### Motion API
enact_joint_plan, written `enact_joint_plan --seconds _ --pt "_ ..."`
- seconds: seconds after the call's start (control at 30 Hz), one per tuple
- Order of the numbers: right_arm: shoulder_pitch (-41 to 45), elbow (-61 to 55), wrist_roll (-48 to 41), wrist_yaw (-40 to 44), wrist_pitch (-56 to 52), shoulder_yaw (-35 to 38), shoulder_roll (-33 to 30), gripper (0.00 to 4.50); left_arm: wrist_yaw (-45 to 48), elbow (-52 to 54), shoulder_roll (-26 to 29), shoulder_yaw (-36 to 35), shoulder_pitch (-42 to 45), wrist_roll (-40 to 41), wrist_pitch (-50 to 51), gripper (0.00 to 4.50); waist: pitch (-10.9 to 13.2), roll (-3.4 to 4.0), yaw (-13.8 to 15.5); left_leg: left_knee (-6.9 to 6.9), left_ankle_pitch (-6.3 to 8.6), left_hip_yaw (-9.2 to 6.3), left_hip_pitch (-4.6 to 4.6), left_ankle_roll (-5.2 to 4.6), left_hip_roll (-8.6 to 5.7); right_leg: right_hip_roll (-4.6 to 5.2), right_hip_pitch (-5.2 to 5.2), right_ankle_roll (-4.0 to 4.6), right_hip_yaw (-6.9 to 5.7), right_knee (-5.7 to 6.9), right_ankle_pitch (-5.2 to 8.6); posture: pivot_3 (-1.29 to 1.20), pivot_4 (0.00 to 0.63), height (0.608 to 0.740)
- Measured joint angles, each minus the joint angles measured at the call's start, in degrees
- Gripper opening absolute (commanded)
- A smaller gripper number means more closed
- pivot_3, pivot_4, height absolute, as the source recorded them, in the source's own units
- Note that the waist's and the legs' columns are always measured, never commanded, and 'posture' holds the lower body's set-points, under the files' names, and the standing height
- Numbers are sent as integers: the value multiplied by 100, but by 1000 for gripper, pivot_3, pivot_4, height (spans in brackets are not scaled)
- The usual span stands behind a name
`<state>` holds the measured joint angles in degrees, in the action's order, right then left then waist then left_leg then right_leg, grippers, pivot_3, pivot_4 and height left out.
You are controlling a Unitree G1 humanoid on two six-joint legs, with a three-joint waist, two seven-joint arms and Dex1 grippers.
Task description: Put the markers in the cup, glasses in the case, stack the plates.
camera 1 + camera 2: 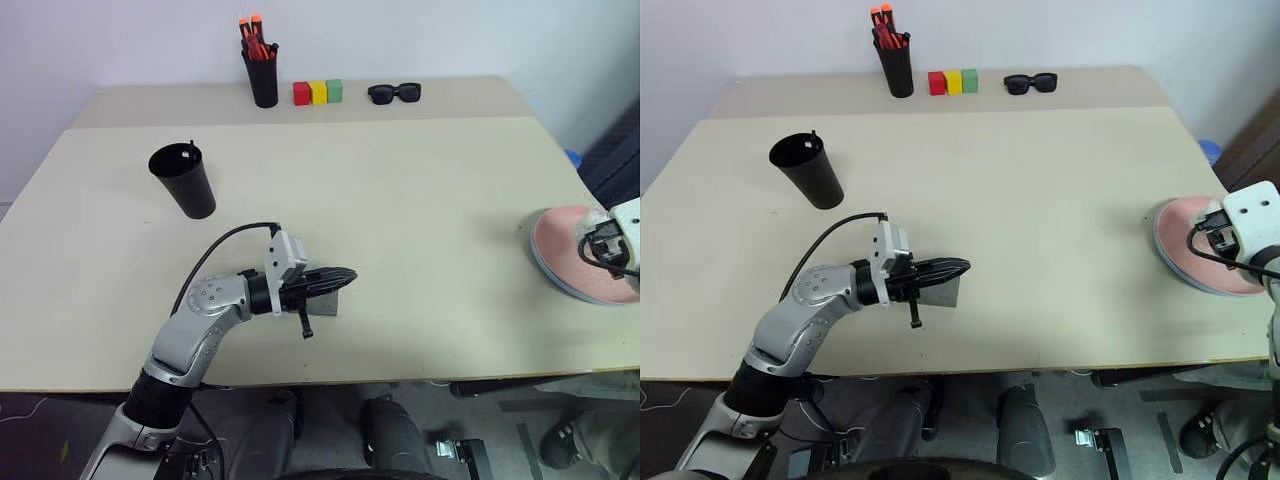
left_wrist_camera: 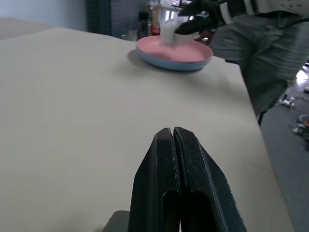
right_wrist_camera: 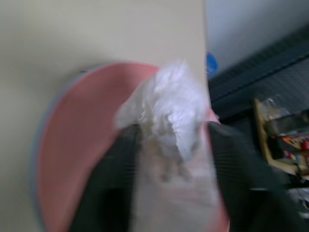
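Note:
The pink plate [image 1: 570, 250] lies on the light blue plate [image 2: 161, 62] at the table's right edge. Over them hangs my right gripper [image 1: 603, 246], fingers apart, with a white crumpled wad [image 3: 169, 104] between them. The black cup [image 1: 184, 180] stands at the left, and a thin dark marker tip [image 1: 191, 147] pokes above its rim. Near the front edge lies the grey case [image 1: 326, 302]. My left gripper [image 1: 350, 275] is shut and empty, level just above the case and pointing right. The glasses lie at the back.
At the back stand a black pen holder [image 1: 263, 80] with orange-capped markers, three coloured blocks [image 1: 318, 92] and black sunglasses [image 1: 394, 93]. A person's grey trouser legs [image 2: 270, 53] are beside the table's right front corner.

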<state>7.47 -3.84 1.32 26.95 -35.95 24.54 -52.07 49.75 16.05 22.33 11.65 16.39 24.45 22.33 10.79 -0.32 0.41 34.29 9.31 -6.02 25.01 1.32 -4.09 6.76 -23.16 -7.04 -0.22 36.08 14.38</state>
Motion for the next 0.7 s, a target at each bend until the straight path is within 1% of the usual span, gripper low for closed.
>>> enact_joint_plan --seconds 0.23,0.37,0.47,0.6,0.7 --pt "485 28 -208 278 623 -678 210 3639 -783 55 -52 -800 -69 92 70 0 0 -1 -8 0 0 -1 0 0 -1 0 0 -4 0 0 -1 0 150 740" --pt "748 34 -525 546 1002 -883 532 3639 -1558 2 -56 -1420 -217 -145 -128 0 1 -2 4 0 0 -3 0 0 -1 -1 0 -4 0 1 -1 0 150 740" --pt "1088 22 -954 859 1240 -1017 886 3639 -2049 54 1 -1975 -502 -207 -136 0 2 -3 -41 -1 0 -6 -1 0 0 -5 -1 -9 0 2 -4 0 150 740" --pt "1424 298 -1246 1263 1634 -1283 1156 3639 -2429 243 199 -2241 -922 -492 -136 0 3 -5 -10 0 0 -6 -1 0 -3 -4 1 -14 0 0 -8 0 150 740" --pt "1757 776 -1298 1506 1895 -1520 1309 3639 -2628 479 296 -2432 -1196 -573 -128 0 4 -6 17 1 0 -6 -1 1 -3 -3 2 -2 1 -2 -2 0 150 740"
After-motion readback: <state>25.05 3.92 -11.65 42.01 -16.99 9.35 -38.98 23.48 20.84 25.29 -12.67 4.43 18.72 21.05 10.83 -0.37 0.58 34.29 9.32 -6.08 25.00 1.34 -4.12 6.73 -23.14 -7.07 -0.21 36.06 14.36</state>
